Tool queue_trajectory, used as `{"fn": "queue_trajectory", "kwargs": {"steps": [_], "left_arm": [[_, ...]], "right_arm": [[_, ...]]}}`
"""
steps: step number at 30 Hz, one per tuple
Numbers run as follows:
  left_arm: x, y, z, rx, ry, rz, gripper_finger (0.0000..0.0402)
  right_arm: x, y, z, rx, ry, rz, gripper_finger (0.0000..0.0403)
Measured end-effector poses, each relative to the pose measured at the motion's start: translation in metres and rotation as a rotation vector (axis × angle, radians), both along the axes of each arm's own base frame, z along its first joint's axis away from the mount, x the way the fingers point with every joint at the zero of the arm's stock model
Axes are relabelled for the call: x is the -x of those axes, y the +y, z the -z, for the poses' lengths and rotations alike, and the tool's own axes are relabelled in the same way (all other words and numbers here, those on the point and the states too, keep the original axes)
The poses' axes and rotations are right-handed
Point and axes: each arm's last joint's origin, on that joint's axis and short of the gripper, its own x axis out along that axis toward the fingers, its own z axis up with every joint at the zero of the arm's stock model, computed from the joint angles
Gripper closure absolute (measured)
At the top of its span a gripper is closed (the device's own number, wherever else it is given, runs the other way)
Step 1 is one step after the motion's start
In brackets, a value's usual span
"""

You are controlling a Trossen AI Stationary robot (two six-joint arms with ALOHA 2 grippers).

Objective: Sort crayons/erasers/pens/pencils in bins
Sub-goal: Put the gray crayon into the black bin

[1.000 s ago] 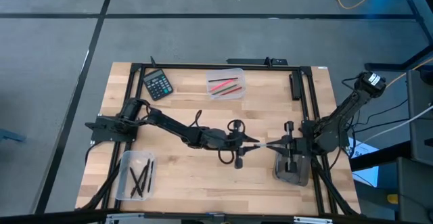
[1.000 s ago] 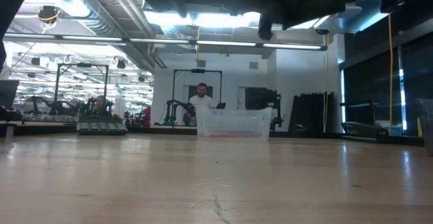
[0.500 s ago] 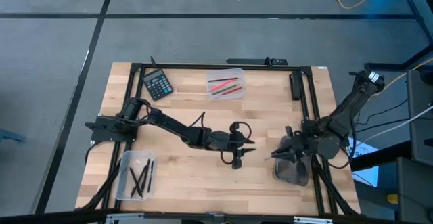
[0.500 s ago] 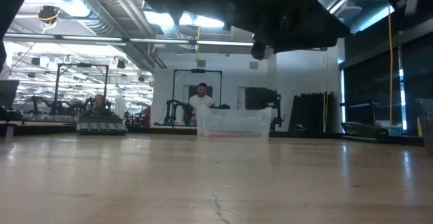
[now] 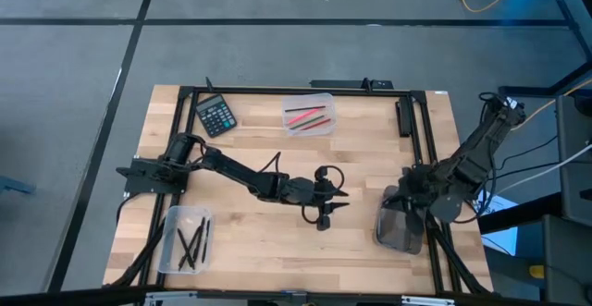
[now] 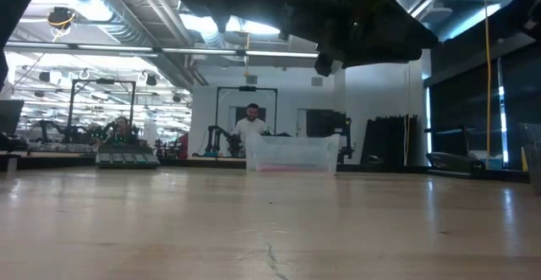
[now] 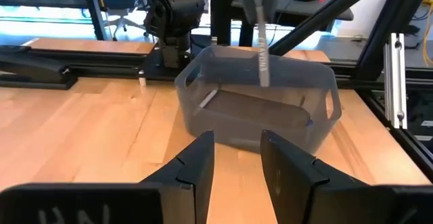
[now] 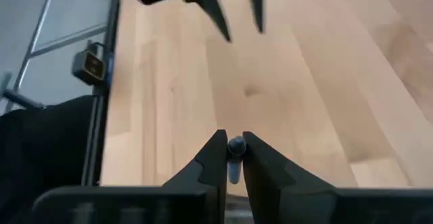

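While its jaws clamp a grey stick (image 8: 235, 158) end-on, the right gripper (image 8: 230, 158) hangs over the dark bin (image 5: 400, 229) at the table's (image 5: 370, 158) right side. In the left wrist view that stick (image 7: 260, 51) hangs upright from above, its lower end over the bin (image 7: 257, 102), where another pale stick (image 7: 207, 99) lies on the bottom. Whether the held stick touches the bin cannot be told.

The left gripper (image 5: 339, 201) sits near the table's middle, well left of the dark bin, with its jaws apart and nothing between them; its fingers (image 7: 196, 166) point toward the bin. In the right wrist view those fingers (image 8: 212, 6) show farther off over the bare wood.

A clear bin (image 5: 308, 115) at the far edge holds red, pink and green sticks (image 5: 307, 116). It also shows in the low view as a clear tub (image 6: 292, 153) with something pink in it. Another clear bin (image 5: 186, 239) near the front left corner holds several black sticks (image 5: 192, 241). A calculator (image 5: 215, 115) lies at the far left, apart from the bins.

In the low view a person (image 6: 250, 128) stands in the room behind the table, and an arm (image 6: 338, 18) looms dark overhead.
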Motion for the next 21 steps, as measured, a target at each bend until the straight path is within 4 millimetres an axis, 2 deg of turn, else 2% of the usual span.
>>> {"fn": "queue_trajectory", "kwargs": {"steps": [7, 15, 21], "left_arm": [[0.001, -0.001, -0.003, -0.003, 0.003, 0.006, 0.0288], [0.007, -0.004, -0.022, -0.022, -0.029, 0.021, 0.0288], [0.007, -0.005, -0.022, -0.028, -0.027, 0.014, 0.0288]], "right_arm": [[0.007, -0.002, 0.007, -0.070, 0.142, 0.011, 0.0359], [0.010, 0.010, 0.023, -0.071, 0.343, -0.004, 0.0356], [0.008, 0.020, 0.032, -0.010, 0.405, -0.048, 0.0308]]}}
